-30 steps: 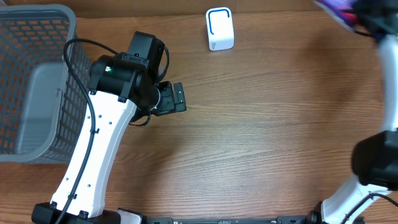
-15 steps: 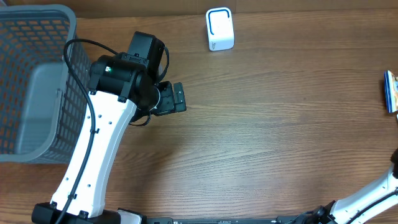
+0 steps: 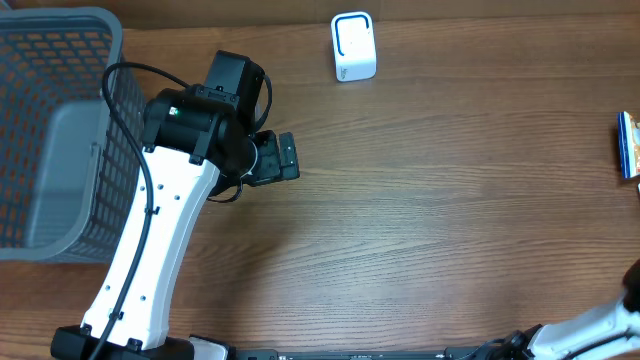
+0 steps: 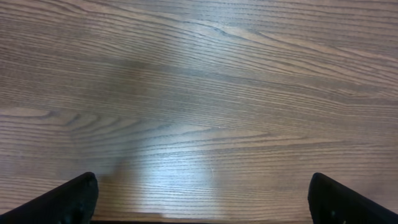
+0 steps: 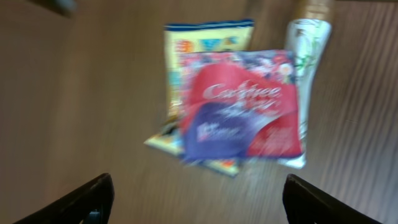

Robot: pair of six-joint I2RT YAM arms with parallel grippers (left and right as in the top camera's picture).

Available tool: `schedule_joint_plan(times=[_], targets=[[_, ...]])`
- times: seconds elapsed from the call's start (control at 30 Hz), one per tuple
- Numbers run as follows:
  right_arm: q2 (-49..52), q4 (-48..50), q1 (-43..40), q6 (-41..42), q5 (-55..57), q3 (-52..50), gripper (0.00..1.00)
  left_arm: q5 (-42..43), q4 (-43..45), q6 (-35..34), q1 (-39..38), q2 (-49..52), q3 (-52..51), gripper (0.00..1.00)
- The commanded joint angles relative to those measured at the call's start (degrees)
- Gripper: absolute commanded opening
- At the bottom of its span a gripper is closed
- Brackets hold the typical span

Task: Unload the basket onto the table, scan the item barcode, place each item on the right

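Observation:
In the right wrist view a red and purple snack packet [image 5: 239, 106] lies flat on the wood, on top of a yellow packet [image 5: 205, 37], with a white and green packet [image 5: 306, 43] beside them. The view is blurred and no barcode can be made out. My right gripper [image 5: 199, 202] hangs open above and in front of the pile, holding nothing. In the overhead view only a blue packet edge [image 3: 627, 146] shows at the right border. The white, blue-framed scanner [image 3: 353, 47] stands at the back. My left gripper [image 4: 202, 205] is open over bare wood.
A grey mesh basket [image 3: 50, 60] stands at the far left beside the left arm [image 3: 160, 230]. The right arm's lower part [image 3: 600, 325] shows at the bottom right corner of the overhead view.
The right arm, with a purple packet at the top right a second ago, has swung out of the overhead view. Its jaws have opened and a packet edge lies at the right border.

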Motion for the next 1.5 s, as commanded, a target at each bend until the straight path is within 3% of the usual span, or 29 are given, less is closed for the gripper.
schedule_joint_plan(times=[0.0,0.1,0.3,0.53,0.63,0.8,1.27,1.47], targets=[[-10.34,-4.74,1.36,0.68,-9.22,2.36,1.00,-0.39,0.09,0.90,-0.04,-0.52,0.79,1.00],[-18.16,-12.39,2.86,0.63,-9.81,1.20,1.00,-0.39,0.09,0.90,-0.04,-0.52,0.79,1.00],[-30.08,-17.38,7.15,-2.43,-5.97,-6.16,1.00,-0.39,0.09,0.90,-0.04,-0.52,0.79,1.00],[-45.70,-15.52,13.29,-3.13,-6.12,-26.01,1.00,-0.39,0.09,0.90,-0.04,-0.52,0.79,1.00],[-52.52,-12.46,17.77,-3.85,-7.80,-39.47,1.00,-0.39,0.09,0.90,-0.04,-0.52,0.79,1.00],[-52.65,-13.53,18.43,-3.87,-15.13,-47.80,1.00,-0.39,0.09,0.90,-0.04,-0.52,0.79,1.00],[-42.03,-14.12,18.64,-6.88,-12.41,-48.46,1.00,-0.39,0.09,0.90,-0.04,-0.52,0.79,1.00],[-42.12,-4.92,25.00,-6.88,-13.88,-51.34,1.00,-0.39,0.09,0.90,-0.04,-0.52,0.79,1.00]])
